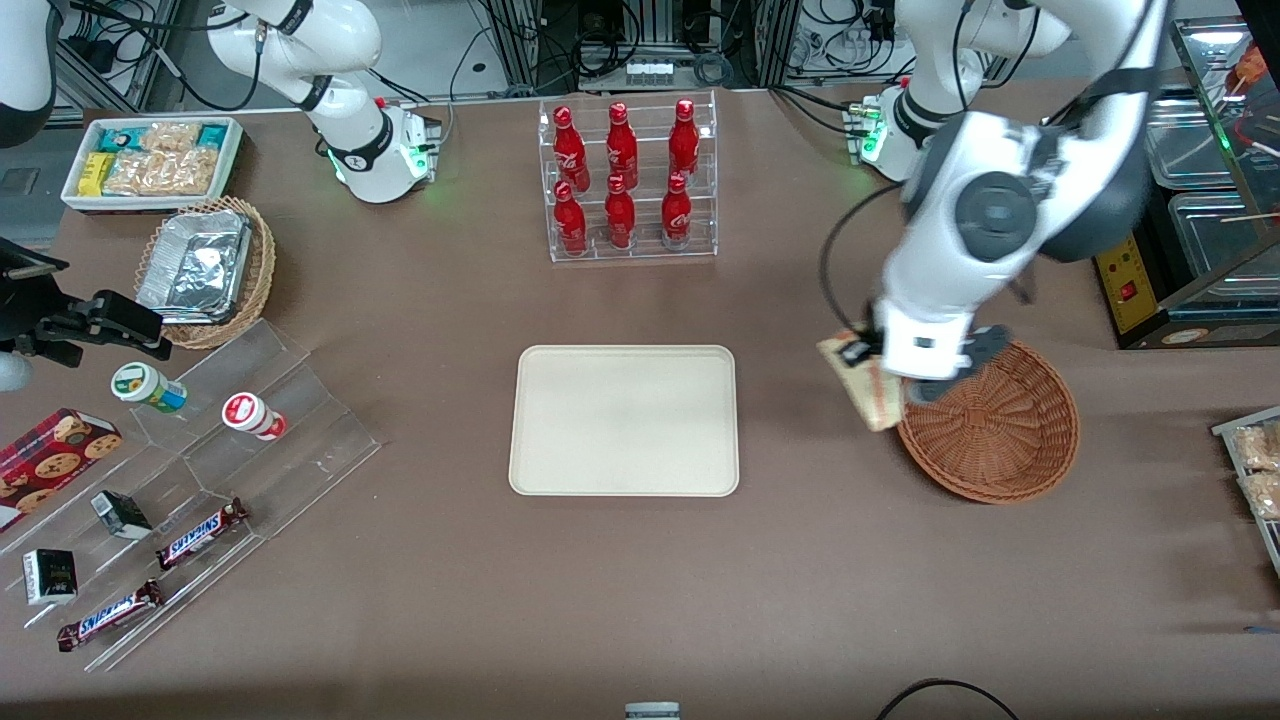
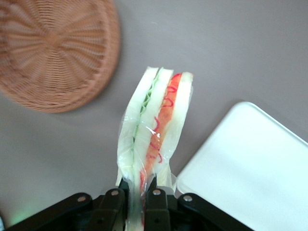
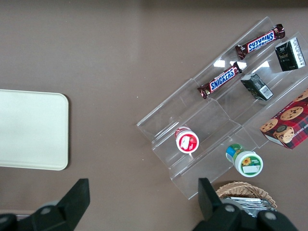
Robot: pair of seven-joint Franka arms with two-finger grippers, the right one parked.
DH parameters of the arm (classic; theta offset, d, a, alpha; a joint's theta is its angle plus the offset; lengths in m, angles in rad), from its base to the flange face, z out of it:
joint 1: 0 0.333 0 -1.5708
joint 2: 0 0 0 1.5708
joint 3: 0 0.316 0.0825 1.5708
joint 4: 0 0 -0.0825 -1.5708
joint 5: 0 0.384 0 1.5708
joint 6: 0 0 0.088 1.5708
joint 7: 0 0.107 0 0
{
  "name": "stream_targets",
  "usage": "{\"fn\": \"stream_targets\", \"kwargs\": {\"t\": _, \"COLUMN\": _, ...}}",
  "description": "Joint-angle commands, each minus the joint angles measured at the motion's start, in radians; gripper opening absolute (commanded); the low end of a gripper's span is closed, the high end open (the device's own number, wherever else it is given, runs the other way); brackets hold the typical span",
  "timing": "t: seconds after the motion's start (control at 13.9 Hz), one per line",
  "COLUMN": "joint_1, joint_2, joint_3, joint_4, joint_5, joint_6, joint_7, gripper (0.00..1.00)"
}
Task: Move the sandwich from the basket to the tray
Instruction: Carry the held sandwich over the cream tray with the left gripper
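The plastic-wrapped triangular white-bread sandwich [image 2: 156, 130] hangs lifted above the brown bench [image 1: 640, 600], long axis extending away from the black end effector [image 2: 141, 192] clamped on one end, between round reddish-brown wicker basket [image 1: 1000, 425] and cream rectangular tray [image 1: 625, 420].

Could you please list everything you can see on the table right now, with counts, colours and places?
sandwich: 1, white with red and green filling, held above the table between basket and tray
basket: 1, reddish-brown, working arm's end
tray: 1, cream, table centre
cola bottles: 6, red, in a clear rack farther from the camera than the tray
tan basket: 1, holding a foil container
snack box: 1, white
Snickers bars: 2, on the clear stepped stand
hand: 1, black, shut on the sandwich
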State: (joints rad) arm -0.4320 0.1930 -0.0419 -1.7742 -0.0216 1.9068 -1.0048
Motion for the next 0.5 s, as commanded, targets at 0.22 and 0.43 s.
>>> {"fn": "stream_targets", "kwargs": {"t": 0.22, "joint_1": -0.192, "joint_2": 0.204, "joint_3": 0.014, "joint_4": 0.128, "joint_5": 0.031, "joint_6": 0.103, "joint_7": 0.001, "gripper": 0.07}}
{"fn": "stream_targets", "kwargs": {"t": 0.43, "joint_1": -0.249, "joint_2": 0.295, "joint_3": 0.014, "joint_4": 0.137, "joint_5": 0.074, "joint_6": 0.178, "joint_7": 0.003, "gripper": 0.07}}
